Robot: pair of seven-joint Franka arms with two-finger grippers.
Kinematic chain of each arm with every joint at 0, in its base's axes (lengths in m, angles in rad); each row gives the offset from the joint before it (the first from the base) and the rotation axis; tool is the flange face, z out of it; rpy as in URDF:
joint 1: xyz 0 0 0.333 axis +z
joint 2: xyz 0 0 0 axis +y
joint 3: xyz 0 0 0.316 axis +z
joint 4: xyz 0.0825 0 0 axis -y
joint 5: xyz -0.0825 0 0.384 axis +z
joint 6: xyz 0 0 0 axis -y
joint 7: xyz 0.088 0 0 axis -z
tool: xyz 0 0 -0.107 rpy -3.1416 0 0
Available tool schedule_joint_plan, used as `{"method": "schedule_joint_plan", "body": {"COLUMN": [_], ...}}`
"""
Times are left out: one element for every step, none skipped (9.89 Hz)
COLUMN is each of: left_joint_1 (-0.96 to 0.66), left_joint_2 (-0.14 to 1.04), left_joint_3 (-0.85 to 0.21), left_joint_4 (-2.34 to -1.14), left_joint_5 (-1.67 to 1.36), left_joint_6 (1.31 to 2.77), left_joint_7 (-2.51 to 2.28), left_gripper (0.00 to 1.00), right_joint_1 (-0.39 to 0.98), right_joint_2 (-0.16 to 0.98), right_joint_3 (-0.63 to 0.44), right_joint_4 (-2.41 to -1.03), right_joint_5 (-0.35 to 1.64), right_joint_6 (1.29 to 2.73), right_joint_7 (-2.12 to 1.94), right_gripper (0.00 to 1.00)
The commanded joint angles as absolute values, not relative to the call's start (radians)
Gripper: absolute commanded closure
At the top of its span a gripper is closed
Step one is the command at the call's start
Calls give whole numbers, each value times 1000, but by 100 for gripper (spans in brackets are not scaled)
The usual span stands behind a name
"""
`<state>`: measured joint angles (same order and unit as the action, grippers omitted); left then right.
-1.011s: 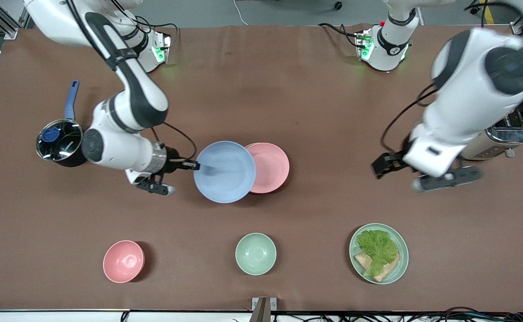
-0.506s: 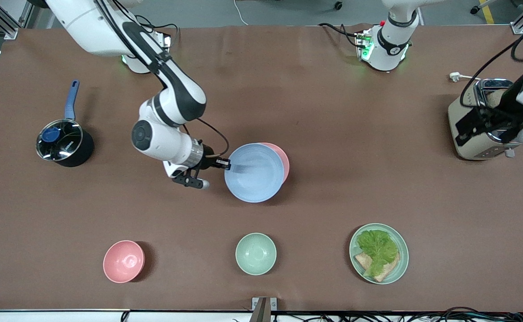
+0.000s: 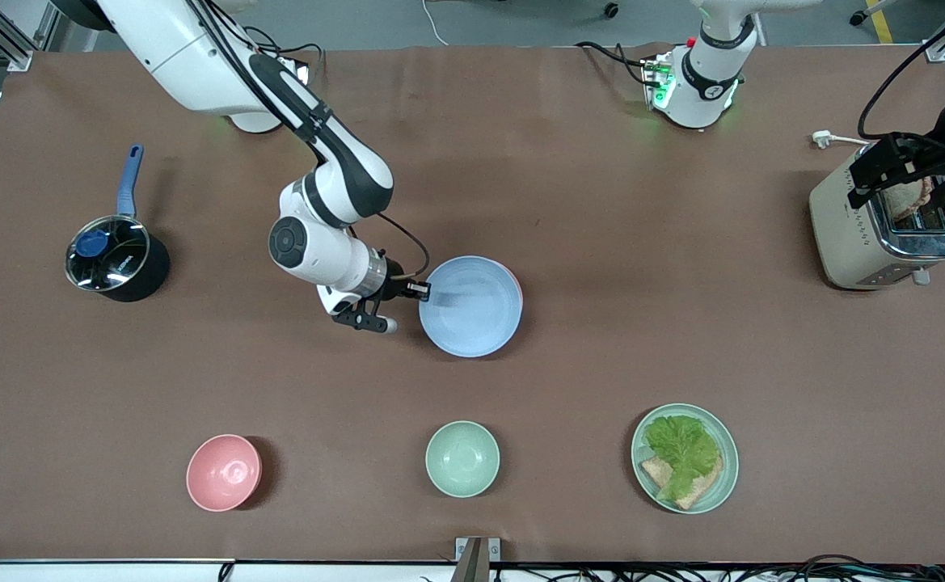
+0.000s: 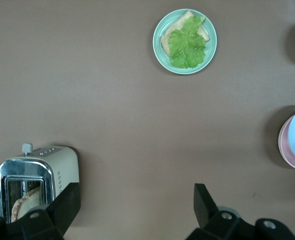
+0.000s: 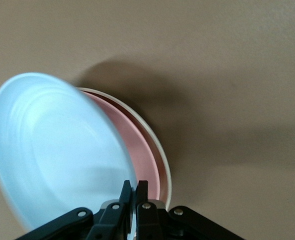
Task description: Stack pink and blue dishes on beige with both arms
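One claw (image 3: 422, 288) grips blue plate (image 3: 472, 307) (by its rim).

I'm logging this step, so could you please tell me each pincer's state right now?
Left pincer: open, empty, over the toaster.
Right pincer: shut on the light blue round matte plate.

1. You see two white arms with black joint bands and thin black cables along them.
2. The base units show green lights.
3. Each black gripper carries small silver screws.
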<state>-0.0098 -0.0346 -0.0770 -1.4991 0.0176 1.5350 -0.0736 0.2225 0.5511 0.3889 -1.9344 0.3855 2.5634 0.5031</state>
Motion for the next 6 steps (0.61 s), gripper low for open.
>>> {"method": "schedule_joint_plan", "body": {"left_joint_1": [-14,-15,-17,-17,-17,-15], "left_joint_2": [-63,-58,-55,-57,-55,-55], "left_joint_3": [-75,-77,-78,-80,-80,-80], "left_joint_4": [-1562,-1563,-1563,-1563,-1563,-1565], "left_joint_5": [5,3,5,5,5,5], "left_joint_6": [1516,1514,1514,1514,1511,1508], "left_joint_7": [-61,-61,-61,-63,-66,-78], "left_gripper": [0,0,0,0,0,0], "right_joint_1": [222,221,219,219,218,210], "right_joint_2": [532,532,532,531,509,447], "right_joint_3": [396,397,397,397,397,396], "right_joint_4": [-1976,-1977,-1976,-1976,-1976,-1976], "right_joint_5": [362,362,362,362,362,362], "right_joint_6": [2586,2583,2577,2577,2569,2534], "right_joint_7": [523,523,523,528,528,564], "right_gripper": [92,81,53,17,0,0]}}
